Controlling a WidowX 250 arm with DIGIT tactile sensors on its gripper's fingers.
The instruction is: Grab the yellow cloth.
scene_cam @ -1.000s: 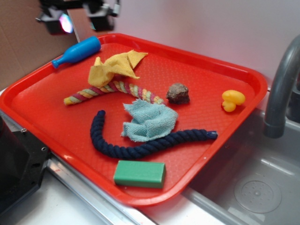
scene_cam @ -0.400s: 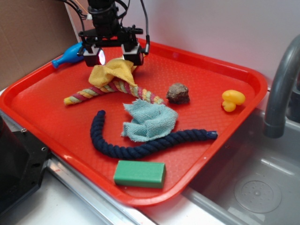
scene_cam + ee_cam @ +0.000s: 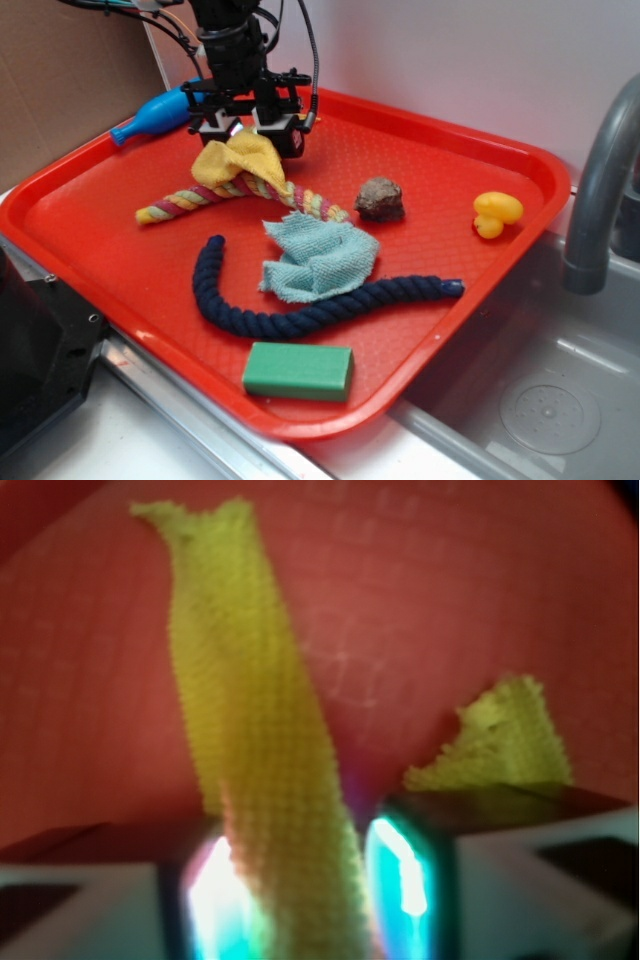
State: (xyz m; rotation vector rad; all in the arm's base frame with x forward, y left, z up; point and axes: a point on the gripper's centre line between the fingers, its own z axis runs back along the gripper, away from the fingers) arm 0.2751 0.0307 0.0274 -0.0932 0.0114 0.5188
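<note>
Gripper (image 3: 246, 128) is down on the yellow cloth (image 3: 240, 160) at the red tray's (image 3: 90, 230) back; my wrist view shows a fold (image 3: 270, 780) between both fingers (image 3: 405, 880), pinched.

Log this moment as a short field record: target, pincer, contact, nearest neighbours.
target: yellow cloth, bunched at the back of the red tray
pincer: down on the cloth
contact: wrist view shows a cloth fold between the two fingers
grip: closing, not yet clearly shut
neighbours: striped rope under the cloth; blue bottle behind
</note>
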